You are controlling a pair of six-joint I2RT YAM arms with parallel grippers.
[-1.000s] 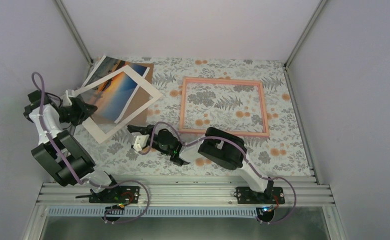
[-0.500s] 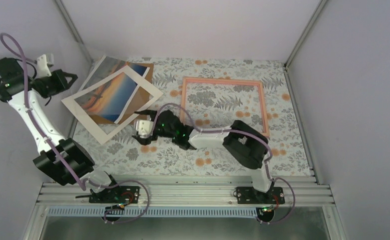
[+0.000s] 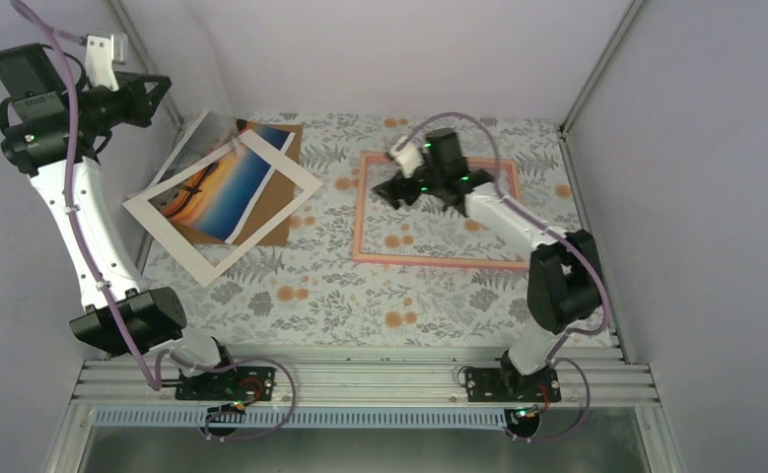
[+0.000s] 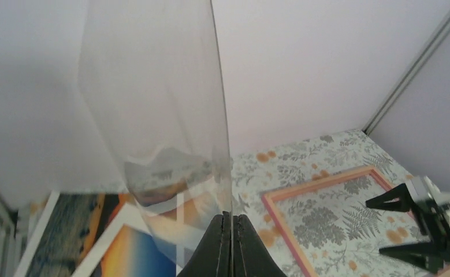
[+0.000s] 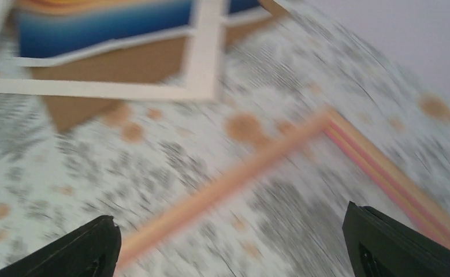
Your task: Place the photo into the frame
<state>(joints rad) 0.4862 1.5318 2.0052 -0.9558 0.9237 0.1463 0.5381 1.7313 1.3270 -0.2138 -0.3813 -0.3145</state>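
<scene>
right gripper (image 3: 395, 191) swung over pink frame (image 3: 439, 262), orange-blue photo (image 3: 220, 185) flat

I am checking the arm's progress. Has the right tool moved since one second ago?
Yes. The right tool went from outside the pink frame, off its near left corner, to above the opening just inside its far left corner.

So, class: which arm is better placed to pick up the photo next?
Probably the right: the right pincer is open and empty above the frame; the left pincer is shut on a clear sheet.
</scene>
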